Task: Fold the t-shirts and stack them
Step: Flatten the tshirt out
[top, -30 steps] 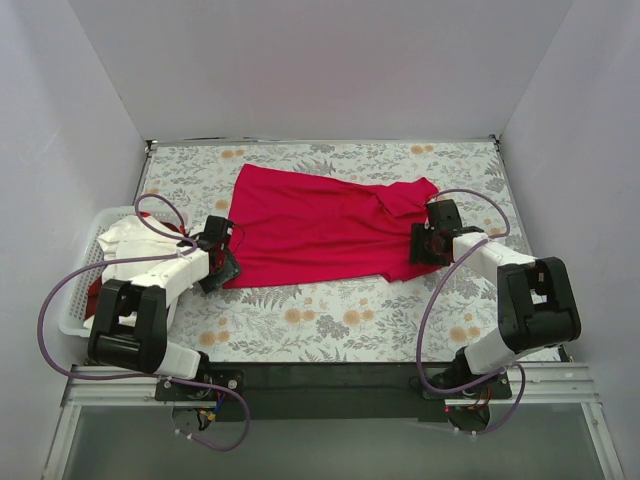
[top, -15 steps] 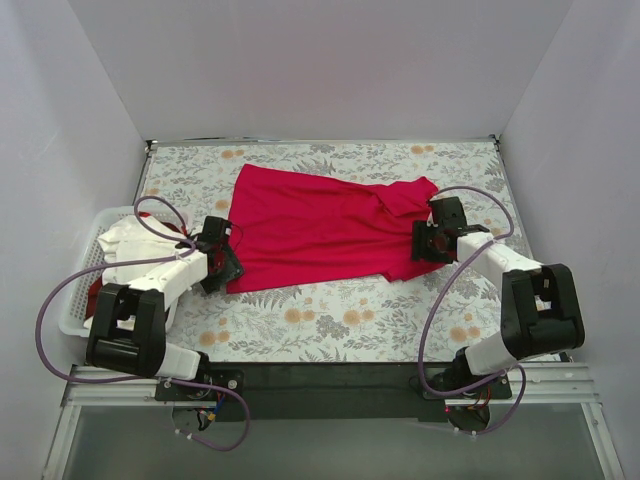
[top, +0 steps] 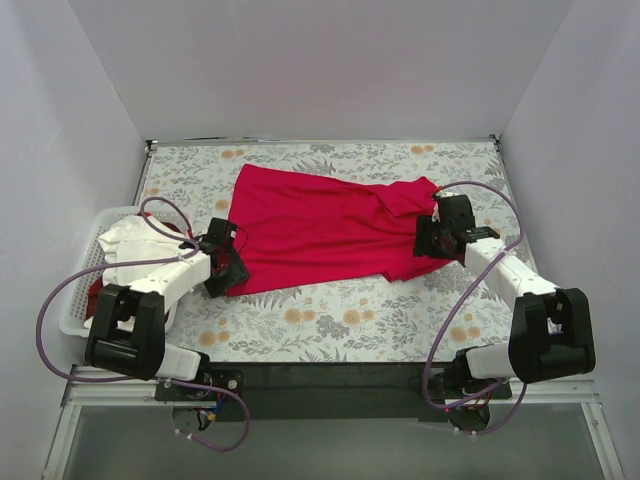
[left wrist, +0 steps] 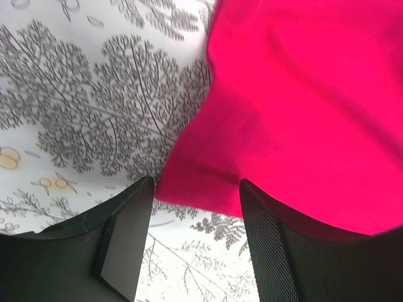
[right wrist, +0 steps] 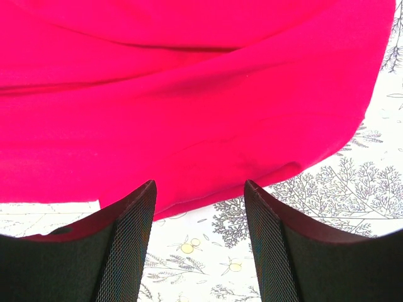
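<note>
one red shirt point(top: 320, 225) lies spread, with some creases, on the floral cloth point(top: 350, 315) that covers the worktop. the left fingers point(left wrist: 129, 233) sit low at its near left corner, spread apart, with the hem corner lying flat in the gap between them and nothing pinched. the right fingers point(right wrist: 129, 245) are at the shirt's right end, likewise parted, with the folded red edge reaching in between them and not clamped. both pairs look partly open and hold nothing. at the far left a white shirt point(top: 130, 245) is bunched in the basket point(top: 72, 300), with a bit of red cloth showing under it.
</note>
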Robot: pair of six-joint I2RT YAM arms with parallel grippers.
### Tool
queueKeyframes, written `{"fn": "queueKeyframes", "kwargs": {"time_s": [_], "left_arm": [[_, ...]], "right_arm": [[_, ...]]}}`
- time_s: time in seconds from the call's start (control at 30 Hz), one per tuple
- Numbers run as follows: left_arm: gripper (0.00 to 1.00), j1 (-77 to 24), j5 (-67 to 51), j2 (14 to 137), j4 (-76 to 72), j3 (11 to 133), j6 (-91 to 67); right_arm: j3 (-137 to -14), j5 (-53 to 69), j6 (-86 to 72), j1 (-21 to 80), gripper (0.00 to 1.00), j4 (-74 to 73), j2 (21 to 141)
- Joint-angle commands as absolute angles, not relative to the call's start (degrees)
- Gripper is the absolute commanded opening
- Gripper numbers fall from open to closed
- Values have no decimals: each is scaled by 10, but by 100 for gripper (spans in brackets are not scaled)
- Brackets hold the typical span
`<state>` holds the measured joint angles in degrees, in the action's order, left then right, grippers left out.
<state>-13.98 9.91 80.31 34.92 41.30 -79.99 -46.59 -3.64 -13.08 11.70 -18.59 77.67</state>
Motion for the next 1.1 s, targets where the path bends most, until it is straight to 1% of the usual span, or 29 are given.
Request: {"fn": "queueKeyframes", "kwargs": {"time_s": [0.0,0.3,0.7,0.83,1.07], "left_arm": [[56,-158,85,796,404,410,-826],[55,-164,135,786,419,412,-853],[54,-165,137,795,418,411,-858],[51,-165,138,806,409,408,-857],[39,-165,134,816,396,391,-856]], "right_arm": [[-462,-29,-124,118,65,-194,758],[-457,-24,-122,118,65,-192,758],[-443,-18,-120,119,65,-185,755],[-439,-17,-120,119,65,-182,756],[-437,-18,-120,118,65,-183,754]]}}
